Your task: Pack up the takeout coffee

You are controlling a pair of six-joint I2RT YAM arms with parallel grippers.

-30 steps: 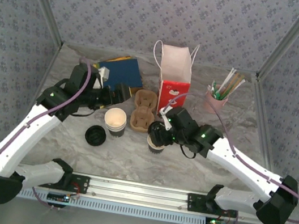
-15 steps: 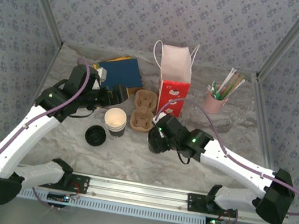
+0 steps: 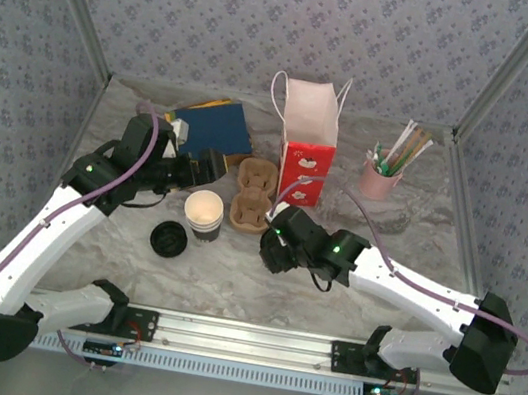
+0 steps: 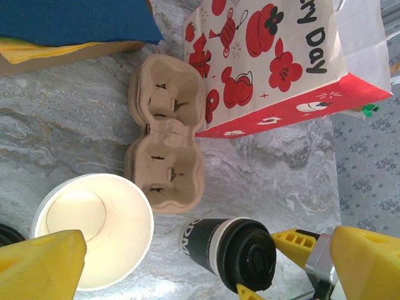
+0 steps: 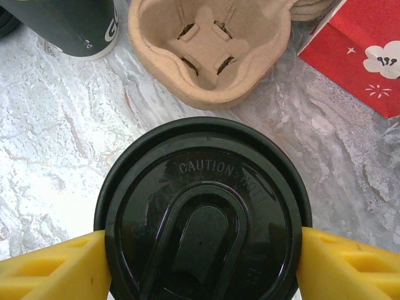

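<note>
The takeout coffee [image 5: 203, 212], a dark-walled paper cup under a round black lid, stands on the marble table in front of the cardboard carrier [image 5: 212, 56]. My right gripper [image 5: 203, 250] is directly above it, shut on it, with a yellow finger [image 5: 56, 269] pressed against each side of the lid. From the left wrist view the coffee [image 4: 228, 250] shows with those fingers flanking its lid. In the top view the right gripper [image 3: 281, 246] covers the cup. My left gripper [image 3: 216, 171] hovers open, behind the lidless cup [image 3: 204, 211], holding nothing.
A red-and-white paper bag [image 3: 308, 144] stands open to the right of the two-slot carrier [image 3: 254, 194]. A loose black lid [image 3: 168, 238] lies left of the lidless cup [image 4: 94, 231]. Blue folders [image 3: 213, 126] lie at back left, and a pink cup of straws [image 3: 384, 177] at back right.
My right gripper has moved down over the cup, which it now covers in the top view. The left arm has stayed put.
</note>
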